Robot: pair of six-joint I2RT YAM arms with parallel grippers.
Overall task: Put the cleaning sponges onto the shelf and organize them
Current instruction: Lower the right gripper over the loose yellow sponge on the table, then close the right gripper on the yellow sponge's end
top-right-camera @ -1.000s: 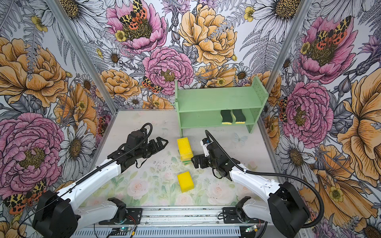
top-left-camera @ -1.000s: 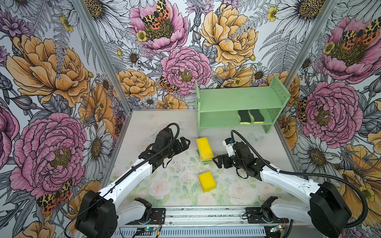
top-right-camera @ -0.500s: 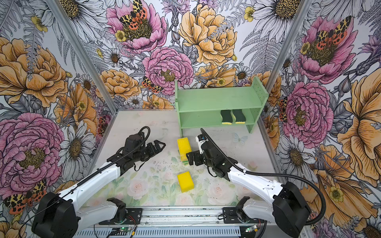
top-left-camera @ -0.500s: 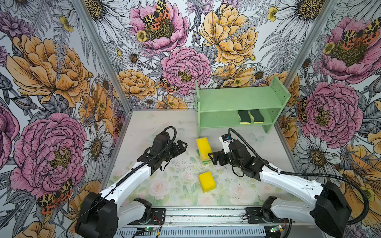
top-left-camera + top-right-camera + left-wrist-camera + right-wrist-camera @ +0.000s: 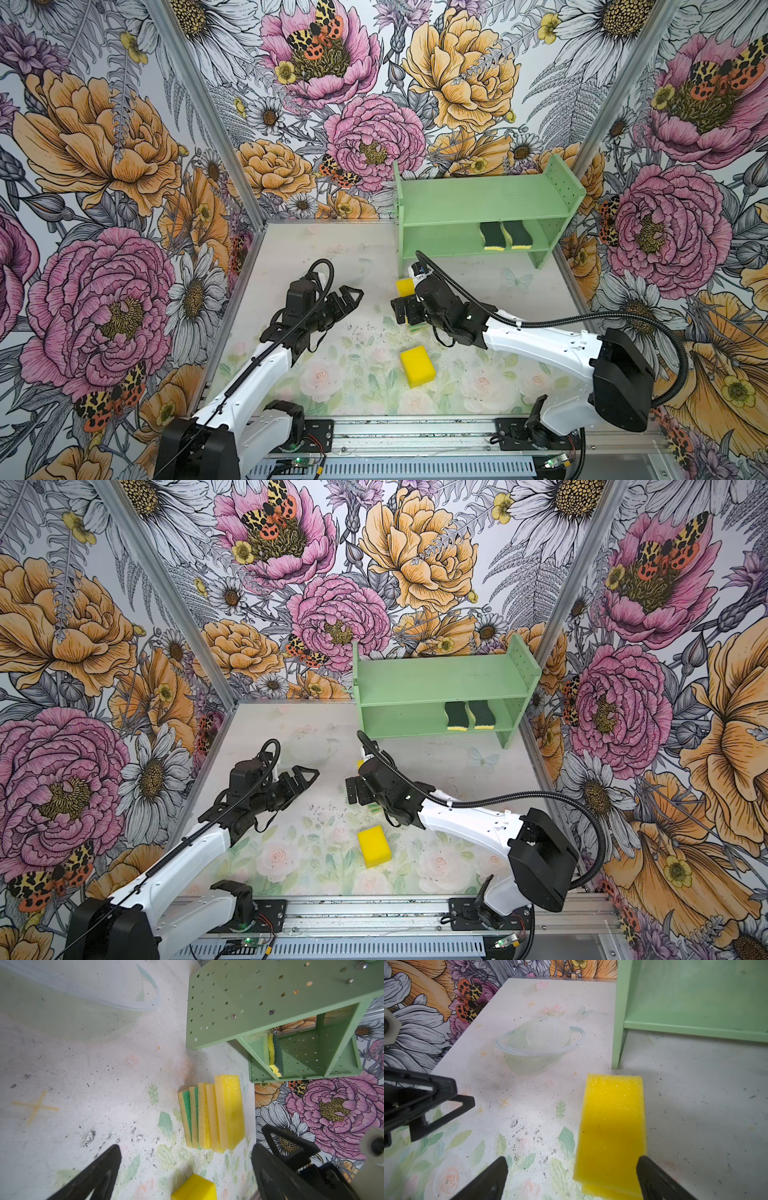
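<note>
The mint-green shelf (image 5: 478, 203) (image 5: 436, 679) stands at the back right, with two wavy dark-green-topped sponges (image 5: 505, 235) (image 5: 469, 715) side by side on its lower tier. A stack of several sponges (image 5: 212, 1113) lies in front of the shelf's left end, plain yellow ones above teal-green-topped ones. My right gripper (image 5: 401, 309) (image 5: 572, 1172) is open and low over that stack; the top yellow sponge (image 5: 612, 1126) lies between the jaws, close to one finger. A lone yellow sponge (image 5: 417, 365) (image 5: 374, 845) lies nearer the front. My left gripper (image 5: 353, 293) (image 5: 185, 1167) is open and empty, left of the stack.
Flowered walls close in the table on the left, back and right. A metal rail (image 5: 415, 432) with both arm bases runs along the front edge. The shelf's pierced side panel (image 5: 239, 1001) stands just beyond the stack.
My right gripper has moved left and farther back, over the sponge stack, which it now mostly hides in both top views. My left gripper has drawn back a little to the left.
</note>
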